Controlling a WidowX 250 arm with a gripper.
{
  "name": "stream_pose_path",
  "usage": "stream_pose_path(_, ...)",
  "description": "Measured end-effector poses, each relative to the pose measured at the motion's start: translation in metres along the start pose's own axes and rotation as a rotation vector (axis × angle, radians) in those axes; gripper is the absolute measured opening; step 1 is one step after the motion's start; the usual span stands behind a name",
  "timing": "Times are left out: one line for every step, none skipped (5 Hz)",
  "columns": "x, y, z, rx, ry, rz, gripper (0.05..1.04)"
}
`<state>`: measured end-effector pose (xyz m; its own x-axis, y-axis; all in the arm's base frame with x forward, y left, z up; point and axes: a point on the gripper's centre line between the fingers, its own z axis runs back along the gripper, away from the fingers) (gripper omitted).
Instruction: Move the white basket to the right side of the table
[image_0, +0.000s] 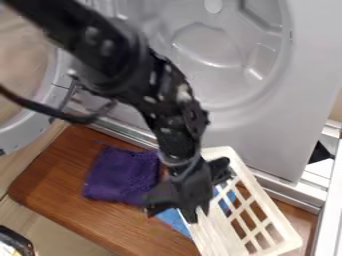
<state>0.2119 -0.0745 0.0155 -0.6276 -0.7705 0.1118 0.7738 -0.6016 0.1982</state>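
Since the basket (224, 241) is judged light, stiff and slick, its rim (262, 195) is best pinched squarely; the claw (198, 216) is clamped there.

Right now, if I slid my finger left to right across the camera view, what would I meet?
Round door → purple cloth → white basket.
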Motion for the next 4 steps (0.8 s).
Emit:
stream_pose_path(-0.004, -0.002, 0.005, 0.016, -0.054, -0.120, 0.088)
stream_pose_path(-0.011, 0.005, 0.003, 0.042, -0.094, -0.267, 0.088)
stream_pose_path(-0.014, 0.017, -0.002, 0.044, -0.081, -0.377, 0.088)
stream_pose_path(-0.006, 0.030, -0.012, 0.047, -0.075, -0.481, 0.088)
